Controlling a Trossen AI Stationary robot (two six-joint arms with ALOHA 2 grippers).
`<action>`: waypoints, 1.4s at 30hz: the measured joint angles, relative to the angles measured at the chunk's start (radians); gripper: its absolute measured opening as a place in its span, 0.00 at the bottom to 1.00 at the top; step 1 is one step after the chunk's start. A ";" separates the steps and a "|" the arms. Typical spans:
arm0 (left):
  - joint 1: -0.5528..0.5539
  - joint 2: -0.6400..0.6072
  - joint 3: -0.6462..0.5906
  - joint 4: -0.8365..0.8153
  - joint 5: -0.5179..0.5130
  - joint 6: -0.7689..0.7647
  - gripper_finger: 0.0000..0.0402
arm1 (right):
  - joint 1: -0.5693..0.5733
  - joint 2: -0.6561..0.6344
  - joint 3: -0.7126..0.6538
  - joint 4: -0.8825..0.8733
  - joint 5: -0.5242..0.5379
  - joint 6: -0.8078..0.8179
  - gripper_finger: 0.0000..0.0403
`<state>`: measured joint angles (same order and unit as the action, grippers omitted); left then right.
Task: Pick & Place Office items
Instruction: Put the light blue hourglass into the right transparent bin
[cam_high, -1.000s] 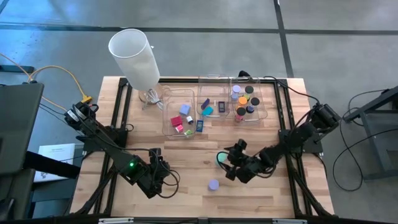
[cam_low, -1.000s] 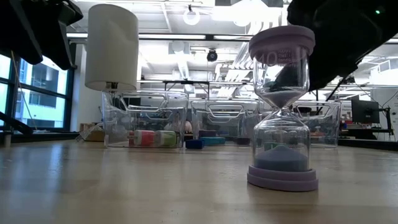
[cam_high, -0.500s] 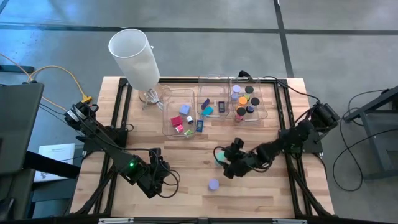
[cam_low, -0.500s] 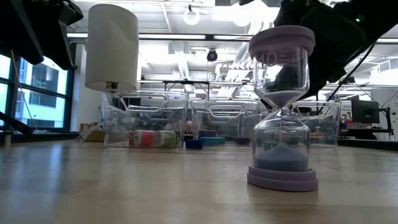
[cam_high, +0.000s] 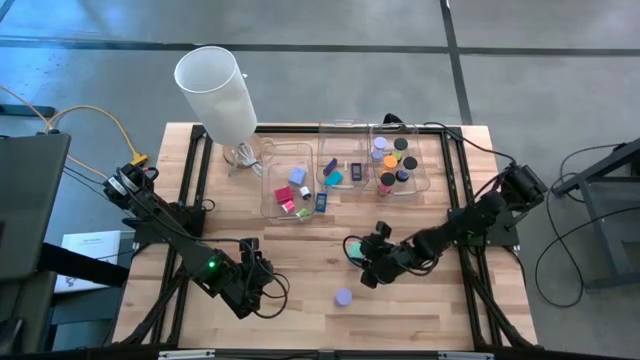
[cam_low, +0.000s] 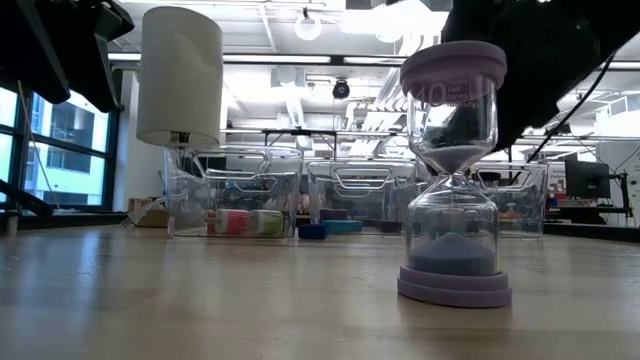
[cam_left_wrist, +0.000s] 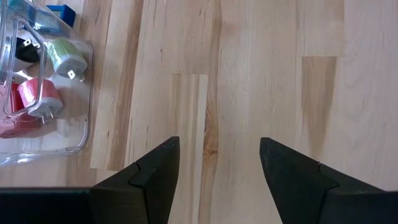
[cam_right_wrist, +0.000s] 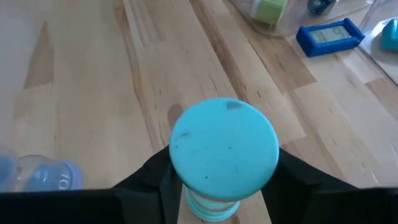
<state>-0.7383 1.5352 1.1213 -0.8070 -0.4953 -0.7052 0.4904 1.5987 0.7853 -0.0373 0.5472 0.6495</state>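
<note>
Wooden table: right end effector grips teal timer (upright).

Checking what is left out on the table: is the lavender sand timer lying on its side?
No, the lavender sand timer stands upright on the wooden table, its wide base flat on the wood in the low view.

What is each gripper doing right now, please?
Left gripper: open, holding nothing, above bare table.
Right gripper: fingers around the teal sand timer; firm grip cannot be told.
</note>
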 joint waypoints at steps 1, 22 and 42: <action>0.000 0.000 0.000 0.000 0.000 0.000 0.53 | 0.000 -0.009 0.000 -0.002 0.000 0.000 0.40; 0.000 0.000 0.000 0.000 0.000 0.002 0.53 | 0.022 -0.477 0.009 -0.315 0.362 -0.026 0.40; -0.004 0.000 0.000 0.000 -0.007 0.000 0.53 | -0.230 -0.592 -0.031 -0.933 0.510 0.514 0.40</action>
<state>-0.7422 1.5352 1.1210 -0.8070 -0.5022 -0.7055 0.2608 1.0065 0.7538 -0.9704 1.0572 1.1632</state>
